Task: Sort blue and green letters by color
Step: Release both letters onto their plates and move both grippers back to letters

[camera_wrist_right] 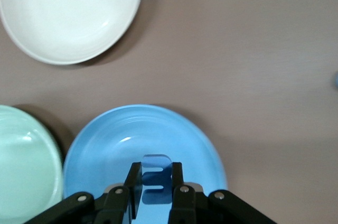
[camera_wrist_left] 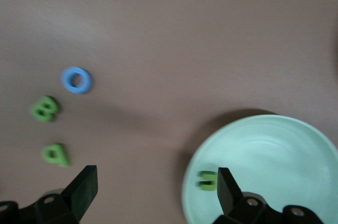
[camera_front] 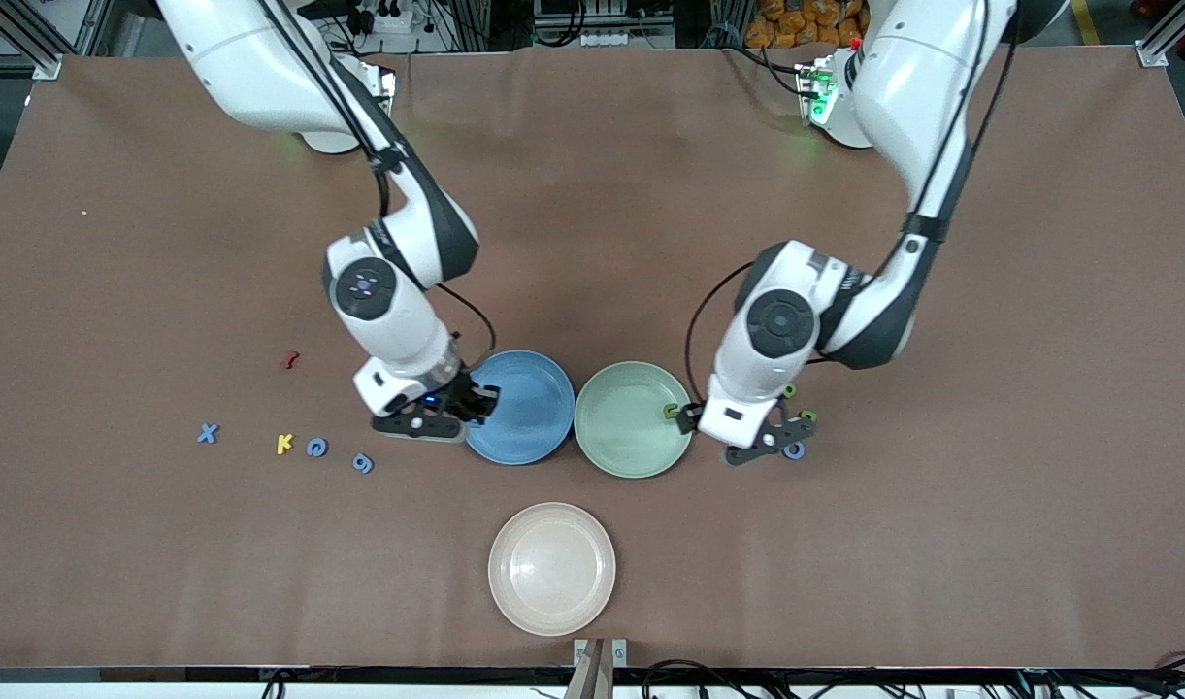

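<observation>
My right gripper is shut on a periwinkle blue E and holds it over the blue plate, near its rim toward the right arm's end. My left gripper is open and empty, over the table beside the green plate. A green u lies in that plate by one fingertip. A green B, a green q and a blue O lie on the table beside the left gripper. A blue X and two more blue letters lie toward the right arm's end.
A cream plate sits nearer the front camera than the two coloured plates. A yellow K lies among the blue letters, and a small dark red piece lies farther from the camera than it.
</observation>
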`<control>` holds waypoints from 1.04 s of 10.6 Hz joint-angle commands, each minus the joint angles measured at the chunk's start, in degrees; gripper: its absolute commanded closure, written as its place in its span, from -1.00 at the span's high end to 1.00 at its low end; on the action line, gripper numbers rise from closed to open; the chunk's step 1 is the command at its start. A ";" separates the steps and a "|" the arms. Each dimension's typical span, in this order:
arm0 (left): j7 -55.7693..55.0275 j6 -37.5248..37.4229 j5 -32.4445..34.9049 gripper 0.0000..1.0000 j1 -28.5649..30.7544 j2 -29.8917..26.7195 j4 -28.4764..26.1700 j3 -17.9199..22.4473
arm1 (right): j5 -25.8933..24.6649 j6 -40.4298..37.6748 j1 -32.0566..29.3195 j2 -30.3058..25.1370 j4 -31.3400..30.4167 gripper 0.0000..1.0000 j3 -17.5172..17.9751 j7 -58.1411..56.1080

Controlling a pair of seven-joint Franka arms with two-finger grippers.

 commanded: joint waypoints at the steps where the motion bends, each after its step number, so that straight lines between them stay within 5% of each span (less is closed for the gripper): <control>1: 11.64 -4.91 1.33 1.00 5.59 -4.32 -5.91 -0.26 | 0.00 -0.27 4.50 6.31 6.72 -0.97 -0.82 0.71; 2: 14.11 -4.38 1.34 1.00 7.36 -5.80 -8.81 -0.35 | 0.09 -0.53 4.96 6.23 6.64 -0.12 -1.00 1.15; 3: 14.13 -1.94 1.25 1.00 8.16 -7.91 -13.01 -0.35 | -0.44 -0.88 4.96 5.79 6.29 0.99 -1.00 2.98; 6: 13.52 8.70 0.46 1.00 10.80 -11.09 -24.64 -0.53 | -0.70 -6.57 2.08 2.90 6.20 1.00 -1.53 0.82; 11: 4.04 9.24 0.46 0.92 9.84 -8.55 -25.45 -0.53 | -0.27 -16.26 -15.83 -2.56 6.37 1.00 -4.08 -19.10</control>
